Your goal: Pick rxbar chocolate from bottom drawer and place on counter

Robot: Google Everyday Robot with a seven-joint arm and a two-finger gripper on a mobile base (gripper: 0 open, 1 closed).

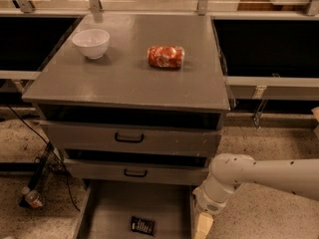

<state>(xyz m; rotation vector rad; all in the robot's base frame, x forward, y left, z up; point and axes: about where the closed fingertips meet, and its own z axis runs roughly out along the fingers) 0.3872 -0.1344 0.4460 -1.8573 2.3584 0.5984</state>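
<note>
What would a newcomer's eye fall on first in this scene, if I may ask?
Probably the white robot arm reaching in from the right, with its gripper low beside the right wall of the open bottom drawer. The rxbar chocolate lies on that drawer's floor. Next come the red can, lying on its side, and the white bowl, both on the counter.

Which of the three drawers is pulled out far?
The bottom drawer: its bare grey floor shows, with the rxbar chocolate lying on it. The two handled drawers above are barely out. The gripper hangs beside that drawer's right wall.
</note>
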